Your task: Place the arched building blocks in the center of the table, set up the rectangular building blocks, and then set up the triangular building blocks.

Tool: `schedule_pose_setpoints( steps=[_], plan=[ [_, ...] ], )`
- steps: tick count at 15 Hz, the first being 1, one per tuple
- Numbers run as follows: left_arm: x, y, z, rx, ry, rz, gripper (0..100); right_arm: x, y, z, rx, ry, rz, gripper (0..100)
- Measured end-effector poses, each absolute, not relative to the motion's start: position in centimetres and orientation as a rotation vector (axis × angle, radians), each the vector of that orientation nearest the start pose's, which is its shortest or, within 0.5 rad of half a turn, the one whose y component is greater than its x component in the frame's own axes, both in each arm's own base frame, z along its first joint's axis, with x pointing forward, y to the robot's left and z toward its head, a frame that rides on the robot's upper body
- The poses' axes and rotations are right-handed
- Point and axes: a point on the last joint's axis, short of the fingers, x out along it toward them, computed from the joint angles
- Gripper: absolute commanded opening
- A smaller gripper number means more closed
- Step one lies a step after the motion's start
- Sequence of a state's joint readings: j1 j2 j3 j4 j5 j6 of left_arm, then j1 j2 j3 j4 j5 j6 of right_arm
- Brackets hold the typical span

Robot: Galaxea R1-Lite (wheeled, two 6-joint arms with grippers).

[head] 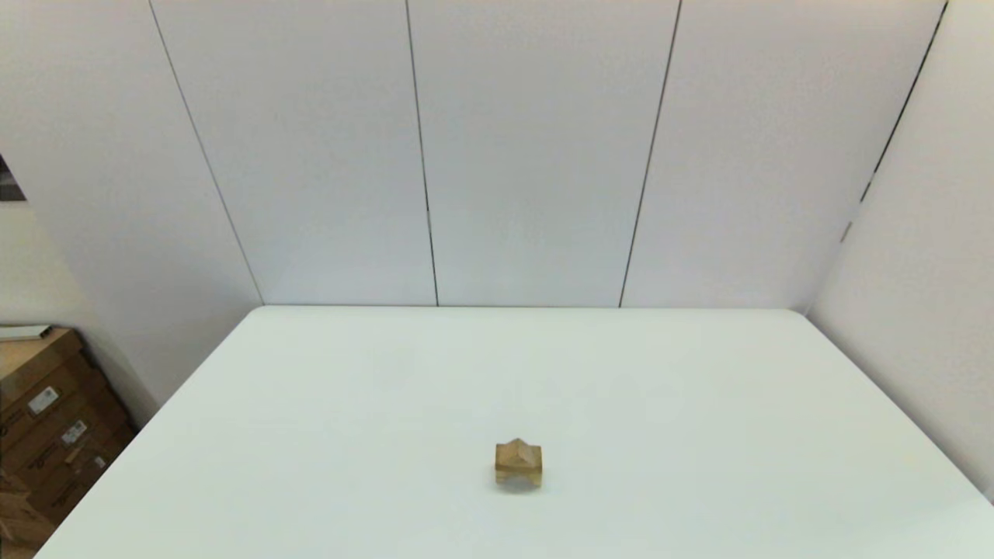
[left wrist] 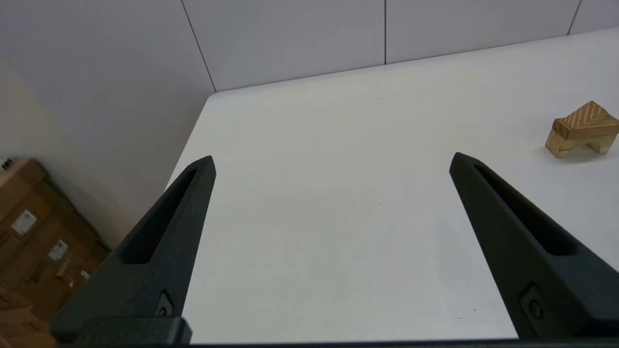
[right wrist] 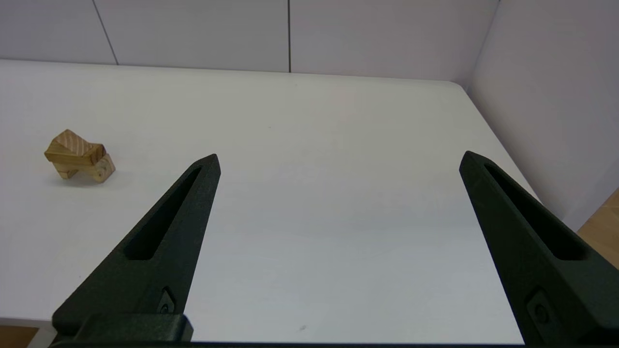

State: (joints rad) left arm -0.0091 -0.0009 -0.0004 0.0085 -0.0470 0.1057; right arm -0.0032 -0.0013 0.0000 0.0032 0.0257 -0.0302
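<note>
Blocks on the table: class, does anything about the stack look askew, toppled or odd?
Nothing stands out. The arch sits on the table, the brick across it, the wedge on top, upright. Both claws are open, well clear.

The arched building blocks (head: 518, 479) sit on the counter (head: 311, 435), near the middle; the rectangular building blocks (head: 518, 463) lie on top, the triangular building blocks (head: 518, 448) uppermost.

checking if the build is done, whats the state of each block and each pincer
arched block: on the table, hollow down
rectangular block: lying across the arch
triangular block: on top, point up
left pincer: open, empty, apart from the stack
right pincer: open, empty, apart from the stack
</note>
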Motion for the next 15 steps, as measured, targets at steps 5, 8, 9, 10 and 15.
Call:
schedule_pose_setpoints(
  steps=[5,8,9,10,15],
  plan=[
    [-2.29,0.02,7.48,0.016,0.006,-0.008,100,-2.29,0.06,7.51,-0.030,0.002,0.022,100],
    [-2.29,0.02,7.48,0.016,0.005,-0.008,100,-2.29,0.07,7.51,-0.030,0.002,0.023,100],
    [-2.29,0.02,7.48,0.016,0.005,-0.008,100,-2.29,0.07,7.51,-0.030,0.002,0.023,100],
    [-2.29,0.02,7.48,0.015,0.005,-0.008,100,-2.29,0.07,7.51,-0.030,0.002,0.023,100],
    [-2.28,0.02,7.49,0.015,0.005,-0.008,100,-2.29,0.06,7.51,-0.030,0.002,0.022,100]
  ],
)
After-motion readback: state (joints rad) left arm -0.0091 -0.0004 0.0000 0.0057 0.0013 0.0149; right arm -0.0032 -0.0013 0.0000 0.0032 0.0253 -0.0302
